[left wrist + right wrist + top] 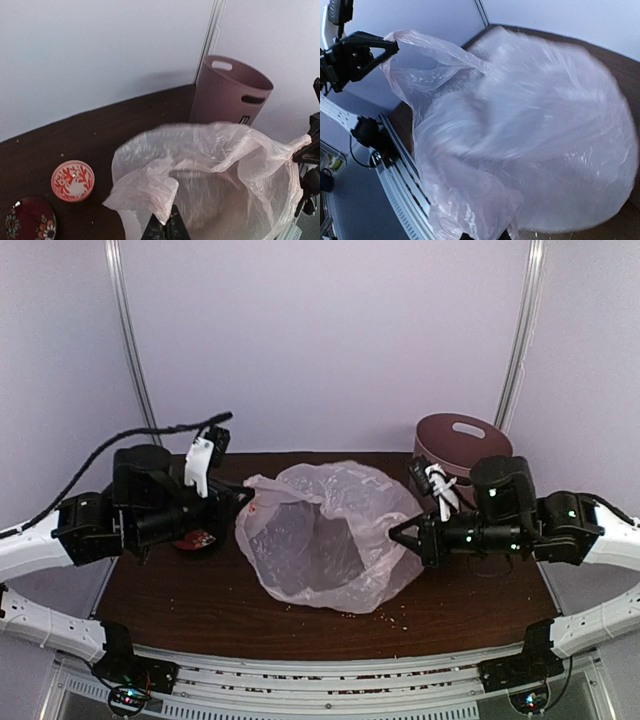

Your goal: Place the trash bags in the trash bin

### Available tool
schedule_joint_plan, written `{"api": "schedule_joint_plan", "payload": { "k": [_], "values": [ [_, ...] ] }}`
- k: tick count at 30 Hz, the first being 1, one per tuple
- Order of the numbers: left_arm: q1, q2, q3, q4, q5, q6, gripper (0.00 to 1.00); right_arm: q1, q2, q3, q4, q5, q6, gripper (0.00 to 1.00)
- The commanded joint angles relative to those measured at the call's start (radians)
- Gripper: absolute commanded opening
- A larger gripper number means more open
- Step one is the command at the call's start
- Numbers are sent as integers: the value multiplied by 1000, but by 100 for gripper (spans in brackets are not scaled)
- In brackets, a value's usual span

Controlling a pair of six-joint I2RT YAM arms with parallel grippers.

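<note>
The trash bag point(325, 535) is clenched at its rim by left gripper point(243, 498) and right gripper point(400, 532). Its thin film may be torn if overstretched toward the far-right trash bin point(462, 445).

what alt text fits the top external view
A thin pale pink trash bag is held open between the left pincer and right pincer over a dark table. The mauve trash bin stands at the far right corner.

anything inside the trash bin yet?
Nothing visible. In the left wrist view the trash bin shows only bare inner wall just below its rim. The trash bag is outside, in front of it. The bin's bottom is hidden by its own wall.
</note>
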Motion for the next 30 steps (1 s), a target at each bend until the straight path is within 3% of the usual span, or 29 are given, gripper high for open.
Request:
{"api": "schedule_joint_plan", "payload": {
  "k": [1, 6, 12, 18, 22, 24, 26, 30],
  "values": [
    [13, 65, 123, -1, -56, 110, 0, -5, 90, 141, 17, -6, -34, 0],
    [15, 188, 272, -14, -37, 106, 0, -25, 261, 414, -60, 85, -37, 0],
    [110, 388, 452, 63, 13, 64, 0, -206, 484, 723, -173, 190, -5, 0],
    [160, 573, 888, 70, -93, 254, 0, -269, 658, 1196, -220, 166, -88, 0],
    [160, 627, 1174, 126, -30, 378, 0, -262, 711, 1486, -232, 98, -152, 0],
    [150, 626, 1268, 147, -9, 412, 0, -257, 670, 1495, -181, 73, -165, 0],
    [122, 599, 1270, 183, -17, 473, 0, -247, 592, 1420, -100, 41, -175, 0],
    [105, 490, 1077, 172, -38, 515, 0, -232, 463, 1173, -37, 46, -180, 0]
  ]
}}
